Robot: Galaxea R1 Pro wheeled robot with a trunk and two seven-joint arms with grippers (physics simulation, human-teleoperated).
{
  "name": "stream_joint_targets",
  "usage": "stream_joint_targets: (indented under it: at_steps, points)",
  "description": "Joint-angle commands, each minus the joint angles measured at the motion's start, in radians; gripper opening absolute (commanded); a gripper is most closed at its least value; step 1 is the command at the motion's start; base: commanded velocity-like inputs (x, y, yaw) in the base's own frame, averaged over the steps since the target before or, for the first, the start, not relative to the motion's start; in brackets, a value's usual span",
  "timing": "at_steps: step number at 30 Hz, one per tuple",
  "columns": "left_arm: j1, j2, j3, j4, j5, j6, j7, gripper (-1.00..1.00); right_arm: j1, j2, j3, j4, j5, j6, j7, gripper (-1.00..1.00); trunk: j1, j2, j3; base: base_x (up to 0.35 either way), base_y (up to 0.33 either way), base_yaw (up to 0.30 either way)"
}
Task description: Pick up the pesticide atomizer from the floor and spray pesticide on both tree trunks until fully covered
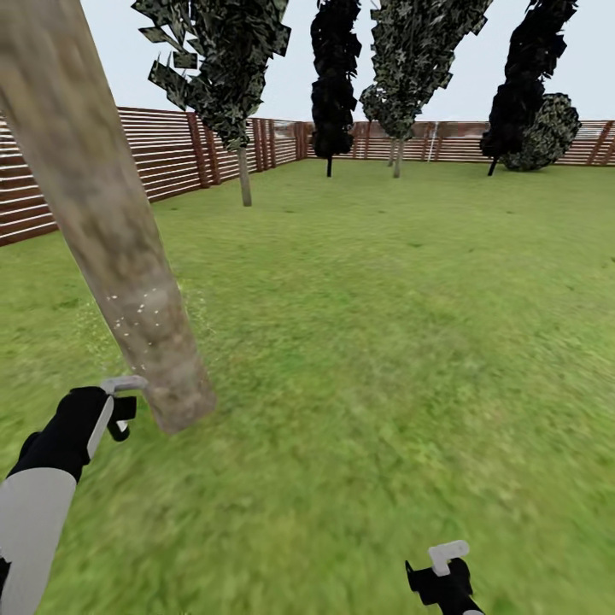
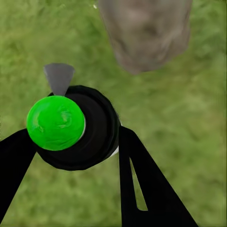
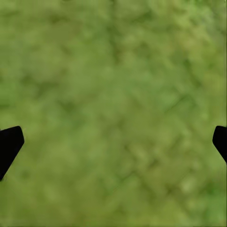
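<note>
Head view, L to R, all placed rel. to the near tree trunk: the thick beige-grey column is seen leaning across the upper-left of the lawn, with fine white specks of pesticide scattered on its lower bark. Just beside the trunk base, on the robot's side, the left gripper is held up. Left wrist view: the pesticide atomizer, a black body with a bright green cap and a grey nozzle turned toward the trunk, is seen clamped between the two black fingers, which are closed against its sides. Well apart from the trunk, to the R, the right gripper hangs low; right wrist view: fingertips spread wide over bare grass, nothing held. Beyond the trunk, a second pale-stemmed tree is seen by the slat fence.

Step judged: spraying of the first trunk, coverage approx. partial. Next move calls for the nozzle to be swept up the bark.
</note>
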Motion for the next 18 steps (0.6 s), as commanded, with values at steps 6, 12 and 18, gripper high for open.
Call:
stream_joint_targets:
  at_steps: [6, 12, 18]
  points:
    - [0.000, -0.008, -0.001, -0.002, 0.002, -0.006, 0.001, -1.00, 0.000, 0.000, 0.000, 0.000, 0.000, 0.000, 0.000, 1.00, 0.000, 0.000, 0.000, 0.120, -0.111, 0.063]
    - [0.000, -0.009, -0.002, -0.004, 0.001, -0.006, 0.001, -1.00, 0.000, 0.000, 0.000, 0.000, 0.000, 0.000, 0.001, 1.00, 0.000, 0.000, 0.000, 0.167, -0.223, 0.000]
    - [0.000, -0.008, -0.001, -0.008, 0.000, -0.006, 0.001, -1.00, 0.000, 0.000, 0.000, 0.000, 0.000, 0.000, 0.001, 1.00, 0.000, 0.000, 0.000, 0.049, -0.265, 0.000]
